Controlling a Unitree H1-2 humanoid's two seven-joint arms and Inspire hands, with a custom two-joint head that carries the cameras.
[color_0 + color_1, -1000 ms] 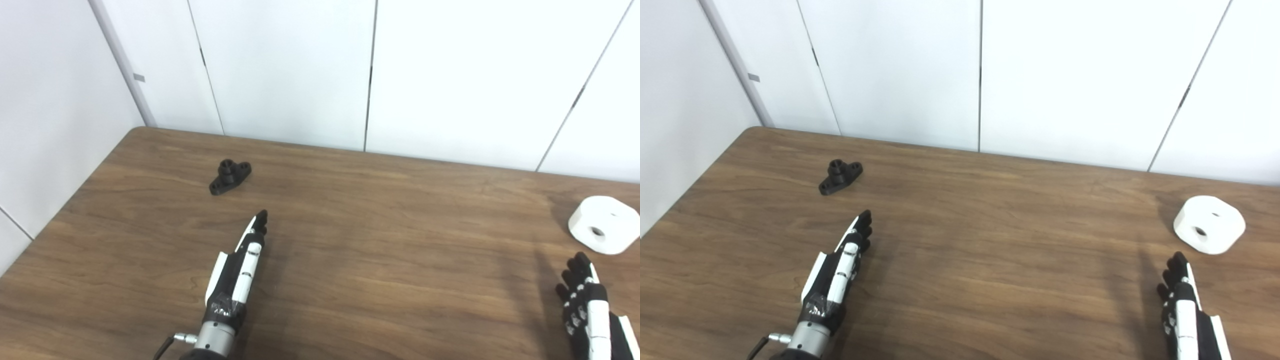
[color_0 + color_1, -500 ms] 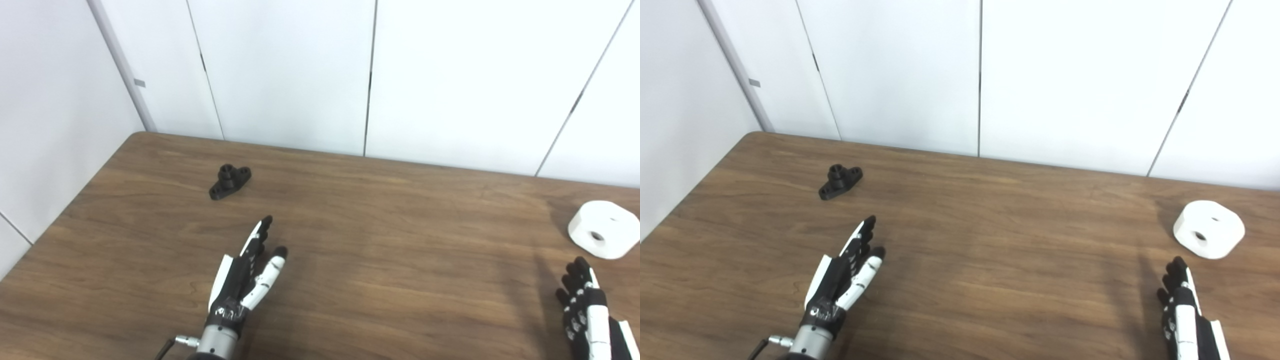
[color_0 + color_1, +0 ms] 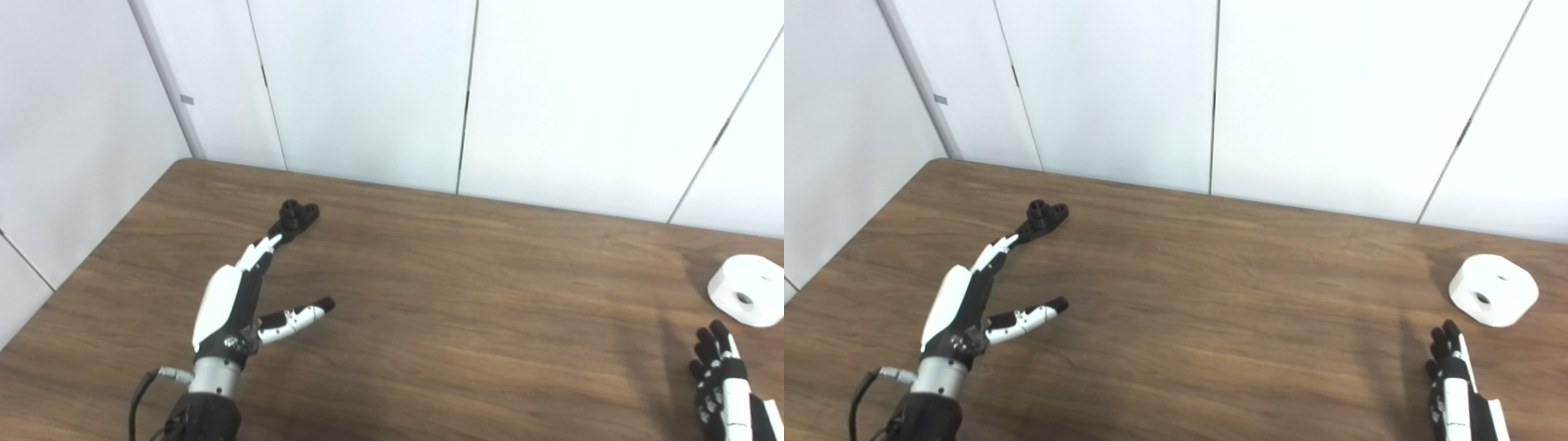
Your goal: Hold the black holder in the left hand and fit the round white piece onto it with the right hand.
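My left hand [image 3: 236, 300] reaches out toward one o'clock over the wooden table [image 3: 465, 288], holding nothing, with the fingers stretched long and the thumb splayed off toward two o'clock. My fingertips [image 3: 269, 241] overlap the near end of the black holder [image 3: 294, 219] as I see it; I cannot tell whether they touch it or hover just above. The holder lies flat on the table near the far left corner, its short raised collar pointing up, one lobe toward the wall. Beyond it at twelve o'clock only a narrow strip of table remains before the far edge, and the left edge runs close by at nine o'clock.

My right hand [image 3: 1454, 383] rests low at the bottom right, partly cut off by the frame, empty, its fingers straight and a little apart, pointing toward twelve o'clock. The round white piece [image 3: 1494, 290] lies on the table just beyond those fingers at one o'clock, not touching them, a hole showing in its side and a smaller one in its top, close to the right border of the view.

Between my two hands the brown wood grain spreads wide and open. White wall panels [image 3: 367, 86] with dark vertical seams stand along the far edge, and another white wall [image 3: 73, 128] borders the left.
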